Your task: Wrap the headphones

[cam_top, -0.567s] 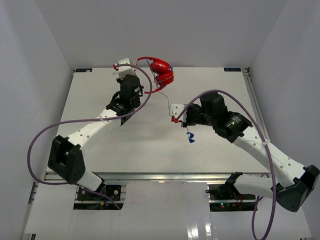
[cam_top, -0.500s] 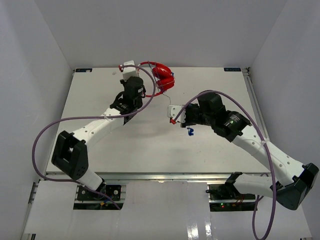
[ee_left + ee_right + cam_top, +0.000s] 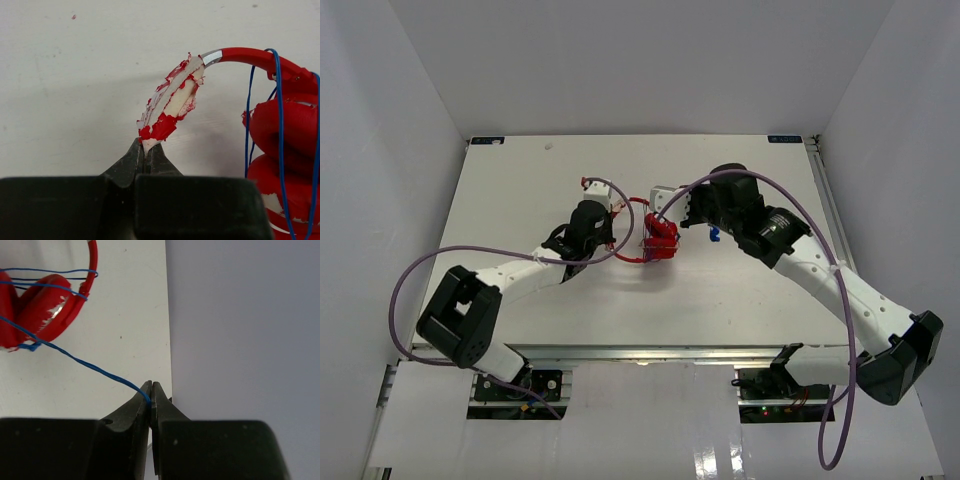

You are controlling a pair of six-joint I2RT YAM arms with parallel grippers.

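Observation:
The red headphones [image 3: 658,242] are in the middle of the table, earcups together. My left gripper [image 3: 617,205] is shut on the worn red-and-white end of the headband [image 3: 170,102], with the earcups [image 3: 285,140] to its right. The thin blue cable [image 3: 247,125] runs in a few turns over the earcups. My right gripper [image 3: 660,200], just behind the headphones, is shut on the cable [image 3: 95,371], which runs taut from the earcups [image 3: 42,310] to its jaws. The blue plug [image 3: 715,236] hangs under the right wrist.
In the right wrist view the table's edge [image 3: 166,330] meets the grey enclosure wall [image 3: 240,315] right beside the fingers. Purple robot cables [image 3: 430,262] loop off both arms. White walls close in the table on three sides.
Both arms moved. The left one brought the headphones from the table's back edge to the middle. The right gripper moved back and slightly right beside them, and the plug moved with it.

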